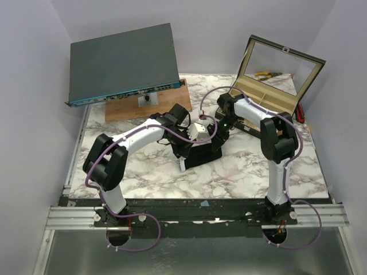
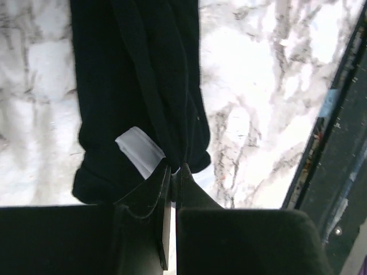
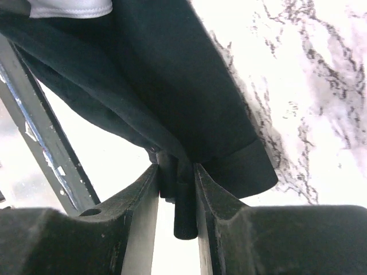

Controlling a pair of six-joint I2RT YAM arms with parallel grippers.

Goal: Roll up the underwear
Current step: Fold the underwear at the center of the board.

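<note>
The black underwear (image 1: 202, 156) hangs between my two grippers over the middle of the marble table (image 1: 149, 177). My left gripper (image 1: 184, 144) is shut on its far edge. In the left wrist view the fabric (image 2: 137, 86) stretches away from the shut gripper (image 2: 175, 169), with a white trim patch (image 2: 140, 150) beside it. My right gripper (image 1: 217, 133) is partly open at the other corner. In the right wrist view a fold of the black cloth (image 3: 172, 86) lies between the right gripper's parted fingers, white trim (image 3: 71, 7) at the top.
A dark flat box (image 1: 123, 63) sits on a wooden stand (image 1: 146, 106) at the back left. An open wooden case with a glass lid (image 1: 275, 77) stands at the back right. The table's front edge has a metal rail (image 1: 195, 212).
</note>
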